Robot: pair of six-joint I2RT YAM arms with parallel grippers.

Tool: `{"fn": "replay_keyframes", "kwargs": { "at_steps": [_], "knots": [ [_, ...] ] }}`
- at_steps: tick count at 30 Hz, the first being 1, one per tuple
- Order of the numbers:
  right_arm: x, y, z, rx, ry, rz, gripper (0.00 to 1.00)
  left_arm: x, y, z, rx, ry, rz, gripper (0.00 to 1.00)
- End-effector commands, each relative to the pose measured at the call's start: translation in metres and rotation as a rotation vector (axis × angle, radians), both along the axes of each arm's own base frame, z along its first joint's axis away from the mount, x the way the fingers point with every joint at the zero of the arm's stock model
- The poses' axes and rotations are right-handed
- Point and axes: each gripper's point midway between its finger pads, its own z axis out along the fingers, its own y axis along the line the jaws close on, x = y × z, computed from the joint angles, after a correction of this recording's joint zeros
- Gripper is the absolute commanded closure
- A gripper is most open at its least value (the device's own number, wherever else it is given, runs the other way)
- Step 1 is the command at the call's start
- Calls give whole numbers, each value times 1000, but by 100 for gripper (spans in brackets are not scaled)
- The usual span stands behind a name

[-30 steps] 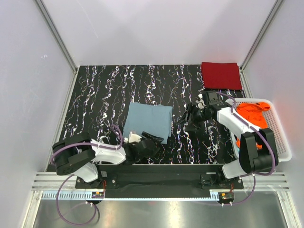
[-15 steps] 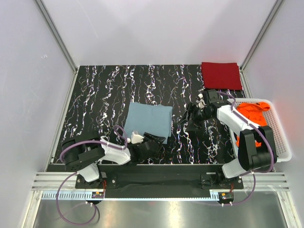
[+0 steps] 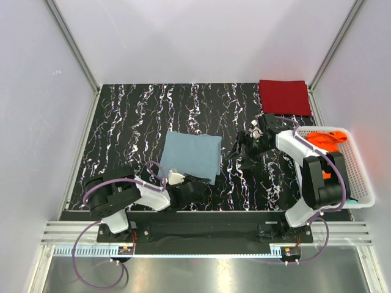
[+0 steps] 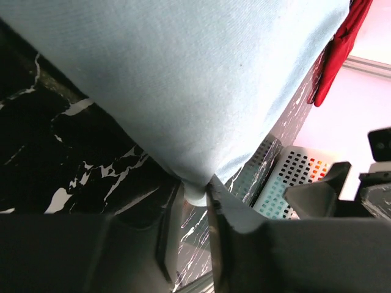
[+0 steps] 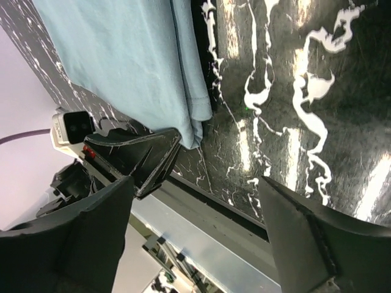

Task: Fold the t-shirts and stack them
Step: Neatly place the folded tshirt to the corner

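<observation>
Black marbled table [image 3: 122, 122] between white walls [image 3: 201, 43], bare on the left. Folded grey-blue shirt [image 3: 190, 154] lies centre; left gripper [image 4: 194, 190] pinches its lower right corner. Right gripper [image 3: 242, 154] is spread above bare table. Red shirt [image 3: 284, 97] lies upper right, basket [image 3: 360, 177] at the right edge.

Lab robot cell: white panel walls [image 3: 36, 91], aluminium frame [image 3: 74, 47], marbled black tabletop [image 3: 122, 122].

**Matt cloth lying on a glossy top**

The grey-blue t-shirt [image 4: 201, 79] is showing a fine, matt knitted weave, soft and smooth, with a stitched hem. The dark red t-shirt [image 3: 285, 97] is looking equally matt. The table [image 5: 317, 122], black with white veining, is shining glossily. The white basket [image 3: 365, 177] is reading as smooth perforated plastic; the front rail [image 3: 348, 233] is gleaming as bare metal.
</observation>
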Motion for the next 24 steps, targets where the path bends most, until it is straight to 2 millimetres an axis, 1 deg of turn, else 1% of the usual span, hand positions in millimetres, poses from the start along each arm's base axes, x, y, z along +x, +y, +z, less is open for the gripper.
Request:
{"fn": "replay_keyframes", "kwargs": {
  "at_steps": [1, 2, 3, 6, 7, 8, 10, 11, 12, 13, 17, 20, 24],
  "knots": [
    [14, 3, 7, 30, -52, 59, 9, 9, 10, 5, -134, 69, 158, 77],
    [17, 5, 3, 36, -42, 64, 9, 8, 9, 7, -141, 68, 149, 78],
    [20, 9, 5, 59, -46, 72, 9, 6, 8, 9, -146, 71, 138, 81],
    [28, 16, 4, 108, -42, 75, 9, 6, 7, 20, -175, 59, 125, 84],
    [29, 17, 3, 114, -39, 75, 9, 8, 6, 27, -189, 50, 123, 85],
    [32, 20, 1, 132, -43, 79, 9, 8, 5, 30, -192, 46, 115, 91],
    [35, 23, -1, 151, -44, 80, 9, 8, 3, 36, -210, 47, 103, 95],
    [38, 25, -6, 160, -38, 82, 9, 8, 2, 39, -215, 45, 96, 96],
    [38, 27, -6, 178, -35, 90, 9, 8, 1, 41, -220, 47, 92, 96],
    [39, 28, -12, 185, -15, 89, 10, 9, 1, 43, -226, 46, 90, 96],
    [44, 39, -17, 244, 6, 90, 9, 10, -2, 51, -243, 43, 69, 97],
    [42, 46, -24, 249, 29, 101, 9, 10, 0, 53, -247, 44, 59, 97],
    [42, 52, -30, 253, 44, 98, 9, 12, 1, 64, -266, 35, 52, 97]
  ]
}}
